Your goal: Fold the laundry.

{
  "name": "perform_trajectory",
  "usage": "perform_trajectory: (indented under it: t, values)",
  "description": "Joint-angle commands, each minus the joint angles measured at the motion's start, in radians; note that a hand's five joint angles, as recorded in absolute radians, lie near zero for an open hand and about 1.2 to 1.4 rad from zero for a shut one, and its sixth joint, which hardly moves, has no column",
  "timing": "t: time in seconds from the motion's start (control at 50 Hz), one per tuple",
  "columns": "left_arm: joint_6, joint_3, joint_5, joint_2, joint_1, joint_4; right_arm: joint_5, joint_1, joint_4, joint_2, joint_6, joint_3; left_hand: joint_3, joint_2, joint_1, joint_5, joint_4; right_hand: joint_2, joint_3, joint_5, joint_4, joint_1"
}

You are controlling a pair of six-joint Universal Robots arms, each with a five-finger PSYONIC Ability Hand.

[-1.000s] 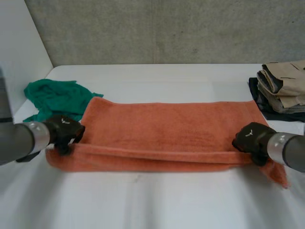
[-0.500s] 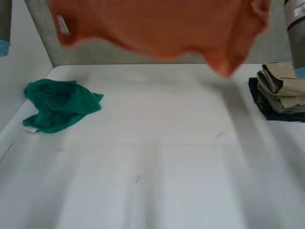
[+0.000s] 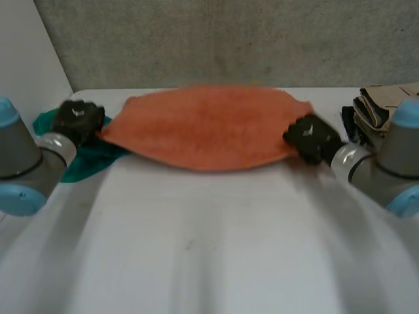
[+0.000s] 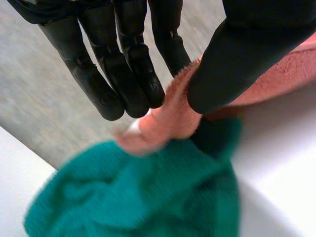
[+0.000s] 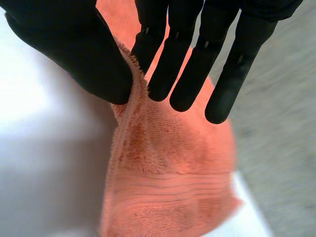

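so the left robot hand [image 3: 77, 120] and right robot hand [image 3: 311, 139] each pinch an end of the orange towel [image 3: 203, 127], stretched over the tabletop [image 3: 216, 235]

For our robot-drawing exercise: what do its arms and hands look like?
The left arm and right arm are grey cylinders with light-blue caps and silvery wrist bands. The left hand and right hand are black, each with a pale mark on its back.

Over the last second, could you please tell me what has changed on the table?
The orange towel, which lay flat on the table a second ago, was swung up high. It has come back down farther from the robot, stretched between the left hand and right hand, each pinching one end. The green cloth and the folded clothes stack stayed put.
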Motion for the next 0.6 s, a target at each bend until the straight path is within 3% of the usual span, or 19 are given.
perform_trajectory:
  t: [0.02,0.1,0.24,0.38,0.6]
  values:
    - [0.043,-0.026,0.012,-0.006,0.025,0.012,0.041,0.001,0.031,0.075,-0.004,-0.003,0.206,0.199,0.256,0.215,0.198,0.082,0.074,0.062,0.066,0.148]
    - [0.029,-0.023,0.01,0.022,0.041,0.015,0.07,-0.004,0.016,0.074,0.118,-0.003,0.206,0.199,0.256,0.215,0.198,-0.266,-0.275,-0.287,-0.283,-0.201]
    - [0.008,-0.03,0.01,0.04,0.048,0.01,0.179,-0.007,0.018,0.045,0.322,0.003,0.206,0.199,0.256,0.215,0.198,-0.526,-0.535,-0.546,-0.542,-0.461]
    - [-0.006,-0.034,0.015,0.035,0.045,0.01,0.25,-0.033,0.048,0.043,0.451,-0.003,0.206,0.199,0.256,0.215,0.198,-0.561,-0.57,-0.582,-0.578,-0.496]
    - [-0.006,-0.03,0.013,0.037,0.044,0.009,0.256,-0.077,0.173,0.104,0.362,-0.093,0.206,0.199,0.256,0.215,0.198,-0.447,-0.456,-0.468,-0.463,-0.382]
